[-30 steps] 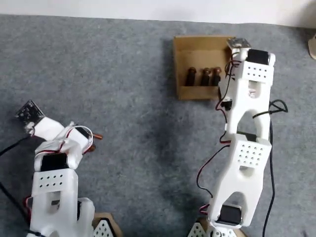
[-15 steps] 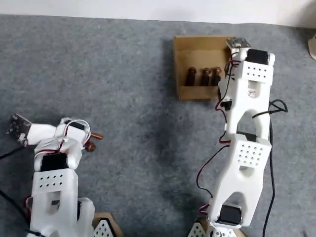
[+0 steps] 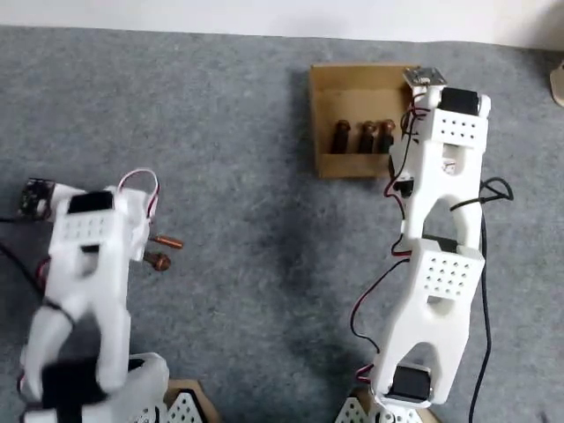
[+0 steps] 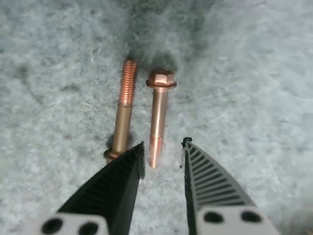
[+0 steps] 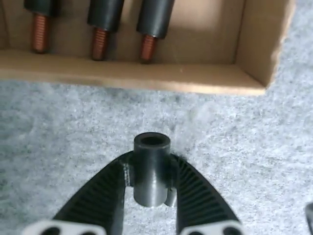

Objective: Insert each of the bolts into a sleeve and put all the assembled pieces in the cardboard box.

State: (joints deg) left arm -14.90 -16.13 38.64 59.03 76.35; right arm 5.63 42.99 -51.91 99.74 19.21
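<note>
Two copper bolts lie side by side on the grey carpet, pointing opposite ways: one bolt (image 4: 122,115) and the other bolt (image 4: 159,117). My left gripper (image 4: 164,147) is open just above them, and the threaded tip of the second bolt sits between its fingertips. In the high view the bolts (image 3: 164,241) lie beside the left arm's wrist. My right gripper (image 5: 152,164) is shut on an upright black sleeve (image 5: 152,171), just outside the cardboard box (image 5: 146,78). Three assembled pieces (image 3: 363,137) lie inside the box (image 3: 328,88).
The right arm (image 3: 436,256) stretches along the right side up to the box's right edge. Open carpet spans the middle between the two arms. A pale object (image 3: 556,84) sits at the far right edge.
The left arm has swung and come down, so its wrist now hangs over the two bolts. The bolts have stayed in place. The right arm has not moved.
</note>
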